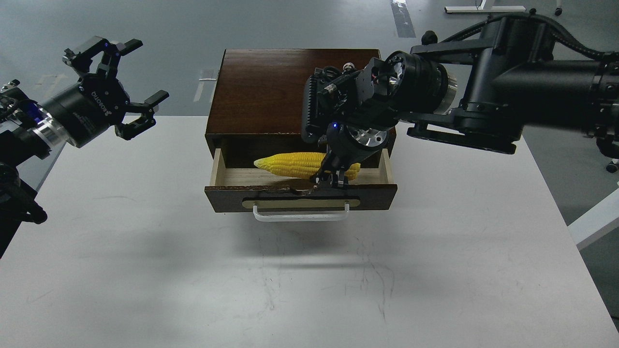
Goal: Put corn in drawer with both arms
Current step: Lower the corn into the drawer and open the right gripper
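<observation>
The dark brown box (pixel 261 87) stands at the back of the white table, its drawer (pixel 227 199) pulled open toward me. The yellow corn (pixel 290 165) lies across the pale drawer interior, pointed end to the left. My right gripper (pixel 331 178) reaches down into the drawer from the right, and its fingers are opening around the corn's thick right end. The corn's far right part is partly hidden behind the fingers. My left gripper (pixel 140 84), marked ROBOTIQ, is open and empty, held in the air well left of the box.
The white table (pixel 145 241) stretches in front of the drawer. The white bar handle (pixel 300 216) sticks out from the drawer front. My right arm (pixel 508 92) spans over the box's right side. Grey floor lies beyond the table.
</observation>
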You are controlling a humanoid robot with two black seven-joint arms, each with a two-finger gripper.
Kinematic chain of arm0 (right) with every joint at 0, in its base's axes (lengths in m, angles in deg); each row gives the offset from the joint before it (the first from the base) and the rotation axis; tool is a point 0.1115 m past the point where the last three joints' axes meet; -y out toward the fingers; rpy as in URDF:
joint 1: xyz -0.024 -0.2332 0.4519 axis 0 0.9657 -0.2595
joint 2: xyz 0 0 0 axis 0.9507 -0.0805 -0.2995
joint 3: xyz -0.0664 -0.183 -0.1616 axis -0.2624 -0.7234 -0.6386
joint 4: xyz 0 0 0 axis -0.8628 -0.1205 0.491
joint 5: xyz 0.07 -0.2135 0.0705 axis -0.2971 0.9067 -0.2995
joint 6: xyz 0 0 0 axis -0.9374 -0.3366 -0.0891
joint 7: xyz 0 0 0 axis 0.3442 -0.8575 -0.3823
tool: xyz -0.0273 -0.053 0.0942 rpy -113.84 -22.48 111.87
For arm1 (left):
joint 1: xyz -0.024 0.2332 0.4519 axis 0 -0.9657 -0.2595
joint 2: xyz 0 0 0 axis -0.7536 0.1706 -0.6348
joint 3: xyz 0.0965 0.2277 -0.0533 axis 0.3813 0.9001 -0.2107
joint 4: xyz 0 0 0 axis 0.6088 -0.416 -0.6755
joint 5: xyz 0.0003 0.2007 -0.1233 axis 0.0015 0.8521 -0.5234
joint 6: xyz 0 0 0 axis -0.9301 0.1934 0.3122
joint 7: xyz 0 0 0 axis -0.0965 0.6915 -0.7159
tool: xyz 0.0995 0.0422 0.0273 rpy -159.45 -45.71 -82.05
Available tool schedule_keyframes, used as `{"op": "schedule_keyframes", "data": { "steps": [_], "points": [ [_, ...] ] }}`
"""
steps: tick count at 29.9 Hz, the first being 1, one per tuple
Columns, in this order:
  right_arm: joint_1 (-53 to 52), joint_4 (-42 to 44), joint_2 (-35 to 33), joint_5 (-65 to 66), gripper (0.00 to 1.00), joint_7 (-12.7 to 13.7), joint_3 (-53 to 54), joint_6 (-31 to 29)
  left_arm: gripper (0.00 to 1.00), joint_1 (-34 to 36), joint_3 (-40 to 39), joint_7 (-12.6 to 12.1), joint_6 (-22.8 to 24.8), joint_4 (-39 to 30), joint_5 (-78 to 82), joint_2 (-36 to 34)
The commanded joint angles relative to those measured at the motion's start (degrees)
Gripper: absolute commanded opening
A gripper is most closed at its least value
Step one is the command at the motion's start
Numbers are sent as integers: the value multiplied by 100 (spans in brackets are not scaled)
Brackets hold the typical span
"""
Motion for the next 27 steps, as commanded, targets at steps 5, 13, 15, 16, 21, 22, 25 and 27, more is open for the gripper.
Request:
{"op": "schedule_keyframes", "data": {
  "steps": [5, 13, 15, 16, 21, 22, 25, 27],
  "points": [
    [7, 0, -16, -9, 60, 0, 1, -9, 98, 0, -1, 0, 0, 0, 0, -1],
    [7, 0, -25, -9, 62, 0, 1, -9, 98, 0, -1, 0, 0, 9, 0, -1],
    [-2, -9, -25, -9, 62, 0, 1, -9, 98, -9, -1, 0, 0, 9, 0, -1],
    [-2, -9, -25, -18, 62, 0, 9, -9, 98, 0, -1, 0, 0, 9, 0, -1],
    [-116, -9, -86, -193, 62, 0, 123, -9, 98, 0, -1, 0, 0, 18, 0, 7],
    [-247, -9, -147, -402, 62, 0, 193, -9, 98, 0, -1, 0, 0, 18, 0, 7],
    [-528, -9, -367, -1034, 63, 0, 273, -9, 98, 0, -1, 0, 0, 18, 0, 7],
    [-739, -61, -595, -1666, 63, 0, 325, -9, 98, 0, -9, 0, 0, 26, 0, 16]
  ]
}}
